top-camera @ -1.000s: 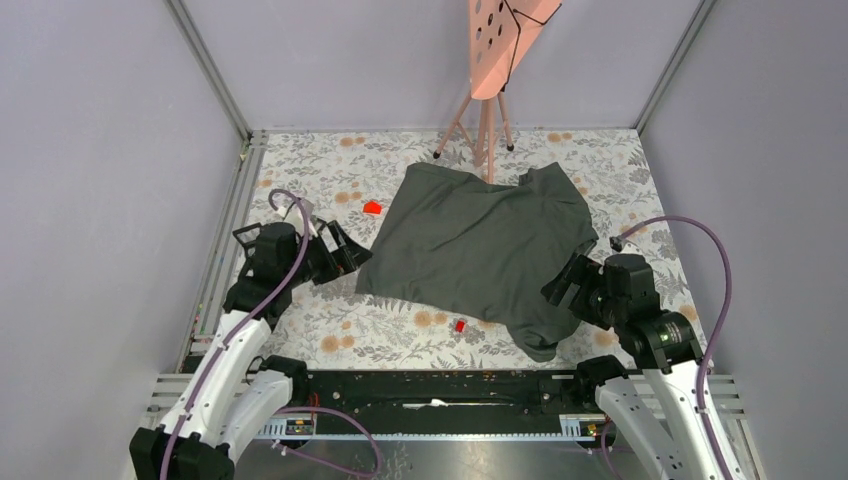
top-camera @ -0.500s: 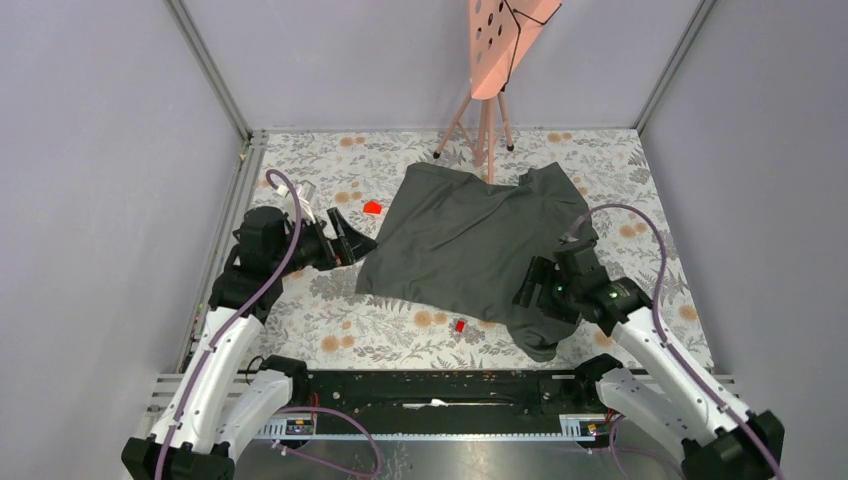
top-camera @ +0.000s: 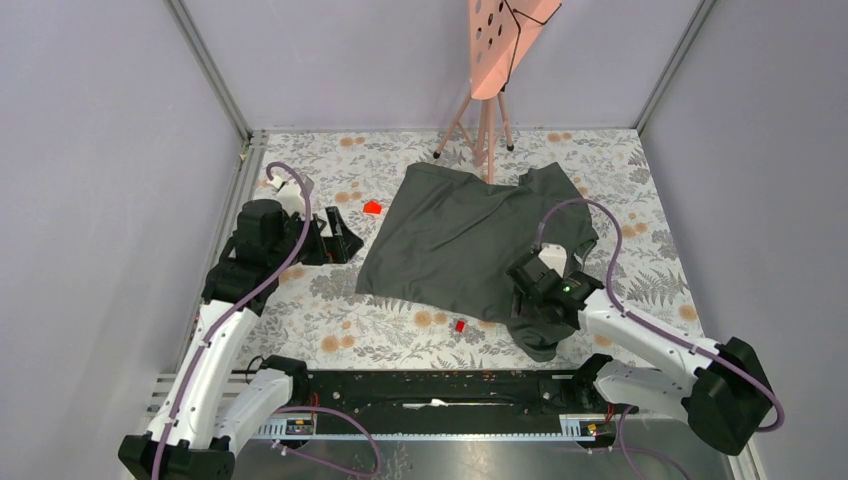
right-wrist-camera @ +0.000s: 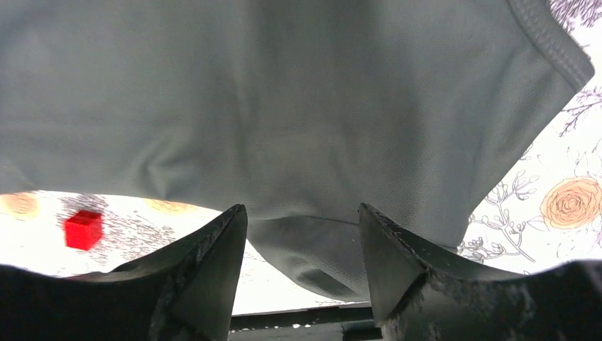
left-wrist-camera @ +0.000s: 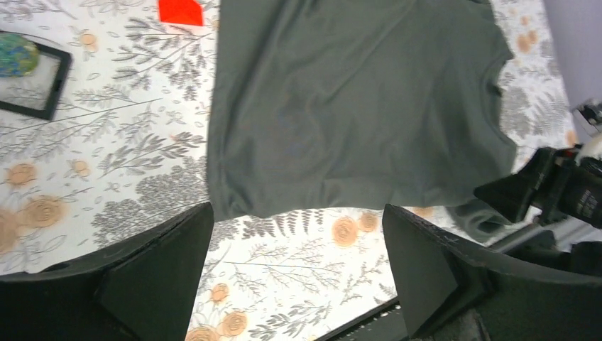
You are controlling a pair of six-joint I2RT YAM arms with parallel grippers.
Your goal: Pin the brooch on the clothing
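Two empty grippers hang by the shirt spread on the table: left gripper wide open beside its hem, right gripper partly open just over its near edge.

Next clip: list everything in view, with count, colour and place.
T-shirt: one, dark grey, spread mid-table.
Flat piece: one, red, left of the shirt's far corner.
Small cube: one, red, beside the shirt's near hem.
Framed square: one, black rim, far left, with a blue-green object.
Stand: one, pink, far edge.
Table cover: one, white floral.
Left gripper: one, black, open, left of the shirt.
Right gripper: one, black, open over the shirt's near right corner.
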